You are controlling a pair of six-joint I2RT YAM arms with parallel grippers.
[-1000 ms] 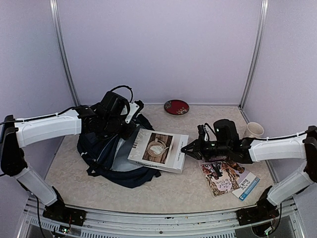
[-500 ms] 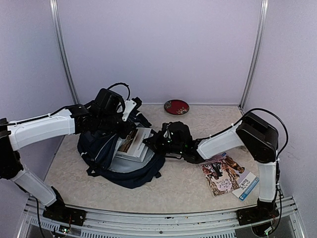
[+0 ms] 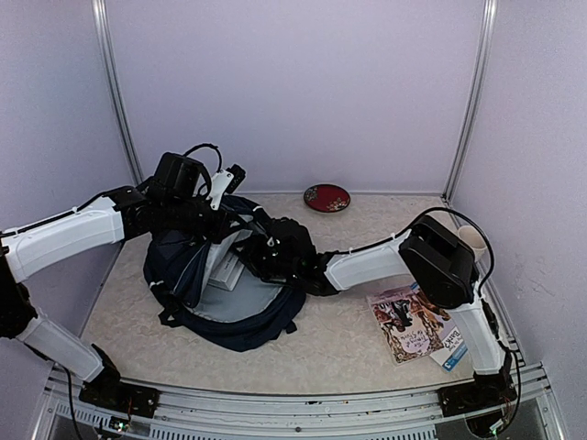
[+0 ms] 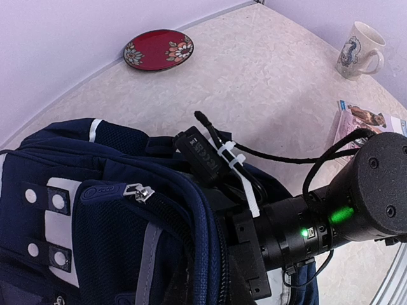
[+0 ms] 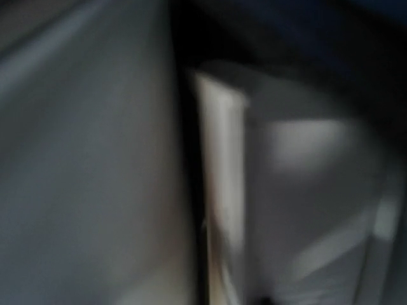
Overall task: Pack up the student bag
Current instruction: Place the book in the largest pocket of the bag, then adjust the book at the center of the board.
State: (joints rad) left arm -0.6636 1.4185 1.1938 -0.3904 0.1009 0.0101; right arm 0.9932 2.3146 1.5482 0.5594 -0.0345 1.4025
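The student bag [image 3: 234,325], navy blue with grey lining, lies on the left of the table with its mouth facing right. My left gripper [image 3: 215,196] is shut on its upper edge and holds the mouth up; the white patch and a zipper pull [image 4: 137,192] show in the left wrist view. A white book [image 3: 224,268] sits inside the mouth. My right gripper [image 3: 249,260] reaches in after it, its fingers hidden by the fabric. The right wrist view is blurred and shows only the book's pale edge [image 5: 222,165] against the grey lining [image 5: 82,159].
A red patterned plate [image 3: 327,197] lies at the back wall. A white mug [image 3: 473,237] stands at the right, partly behind my right arm. A picture magazine [image 3: 408,323] and a blue booklet [image 3: 456,345] lie at the front right.
My right arm swung left and carried the white book from the table's middle into the bag's mouth. My left gripper lifted the bag's upper edge up.
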